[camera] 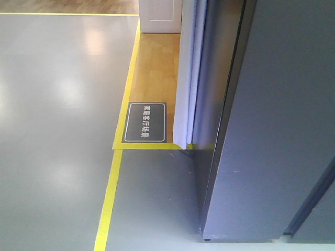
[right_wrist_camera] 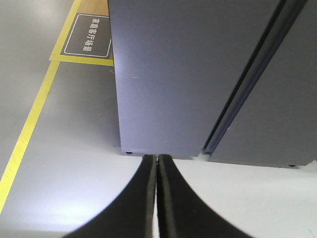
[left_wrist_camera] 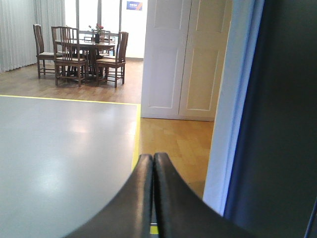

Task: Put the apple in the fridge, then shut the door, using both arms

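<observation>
The apple is out of view in every frame. The fridge (camera: 277,130) shows its shut grey doors and its left side, which fill the right of the front view; its inside is hidden. Beyond it stands a white wall panel. In the left wrist view my left gripper (left_wrist_camera: 153,156) is shut and empty, pointing past the fridge (left_wrist_camera: 280,129) toward the room. In the right wrist view my right gripper (right_wrist_camera: 157,157) is shut and empty, high over the pale floor in front of the fridge's (right_wrist_camera: 188,74) foot.
The fridge's right door is next to its left door across a narrow gap. Yellow floor tape (camera: 110,193) borders a wooden floor with a dark floor sign (camera: 144,122). White cupboard doors (left_wrist_camera: 183,59) and a dining table with chairs (left_wrist_camera: 81,52) stand further back.
</observation>
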{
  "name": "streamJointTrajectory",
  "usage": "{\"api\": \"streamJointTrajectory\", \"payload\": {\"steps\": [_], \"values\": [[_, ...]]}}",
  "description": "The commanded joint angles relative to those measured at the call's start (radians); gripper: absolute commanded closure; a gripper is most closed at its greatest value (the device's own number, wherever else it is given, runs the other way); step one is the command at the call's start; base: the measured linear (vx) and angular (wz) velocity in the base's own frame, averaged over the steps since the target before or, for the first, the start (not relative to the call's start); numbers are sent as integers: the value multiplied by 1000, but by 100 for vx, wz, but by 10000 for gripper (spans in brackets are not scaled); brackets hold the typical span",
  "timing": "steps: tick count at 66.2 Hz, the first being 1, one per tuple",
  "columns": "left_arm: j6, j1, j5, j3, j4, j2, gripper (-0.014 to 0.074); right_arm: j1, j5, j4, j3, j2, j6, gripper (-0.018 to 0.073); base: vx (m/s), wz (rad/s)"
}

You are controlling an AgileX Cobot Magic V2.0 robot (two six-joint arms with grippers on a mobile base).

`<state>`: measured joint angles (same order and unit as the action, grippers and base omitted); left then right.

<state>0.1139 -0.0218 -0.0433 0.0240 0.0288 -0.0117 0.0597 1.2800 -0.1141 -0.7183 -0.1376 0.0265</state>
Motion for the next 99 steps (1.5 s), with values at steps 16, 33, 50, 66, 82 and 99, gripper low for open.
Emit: {"api": "streamJointTrajectory", "payload": {"steps": [16,33,50,66,82,99], "values": [[-48,1,97,30,4,-17,602,1,3,-12,-19,-17,0,561,0,0],[-49,-9,121,30,4,-17,602,1,3,-12,-19,-17,0,561,0,0],[-49,-9,120,29,4,-16,602,1,3,-12,-19,-17,0,561,0,0],[-49,-9,120,29,4,-16,602,1,3,-12,-19,-17,0,561,0,0],[-49,-9,120,29,4,-16,602,1,3,-12,-19,-17,0,561,0,0],[-49,-9,120,29,4,-16,602,1,-8,-47,-8,-1,-7,561,0,0]]}}
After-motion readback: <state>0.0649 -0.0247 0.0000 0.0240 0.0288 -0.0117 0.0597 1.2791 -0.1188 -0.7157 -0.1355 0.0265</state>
